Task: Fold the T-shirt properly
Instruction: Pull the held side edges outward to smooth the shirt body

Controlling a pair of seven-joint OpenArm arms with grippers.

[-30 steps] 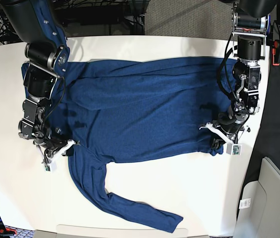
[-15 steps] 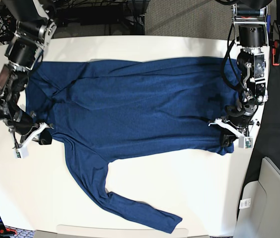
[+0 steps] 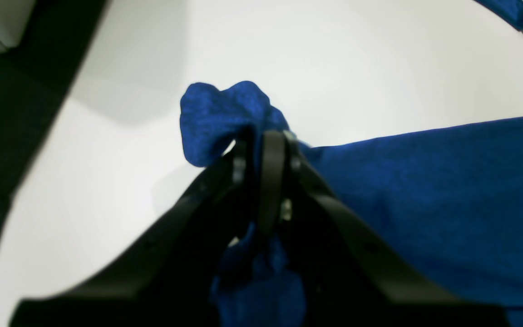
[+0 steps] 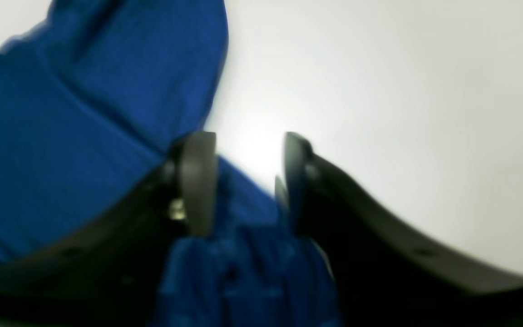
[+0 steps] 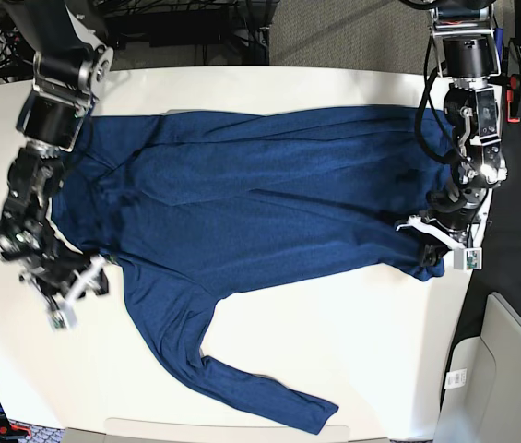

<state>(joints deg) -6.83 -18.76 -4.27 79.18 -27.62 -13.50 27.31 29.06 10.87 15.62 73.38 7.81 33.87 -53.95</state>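
Base view: long-sleeved shirt [image 5: 260, 198] lies lengthwise across table [image 5: 352, 341]; left tool [image 5: 432, 242] pinches its hem, right tool [image 5: 77, 281] gapes.

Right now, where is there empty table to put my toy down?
The white table is bare along the near edge, between the dark navy long-sleeved shirt's hem and its trailing sleeve. A thin bare strip runs along the far edge. The middle is covered, and both ends are crowded by arms.

Long-sleeved shirt [image 5: 269, 198]: soft heathered knit cloth, matt; table [image 5: 352, 341]: smooth white, slight sheen.
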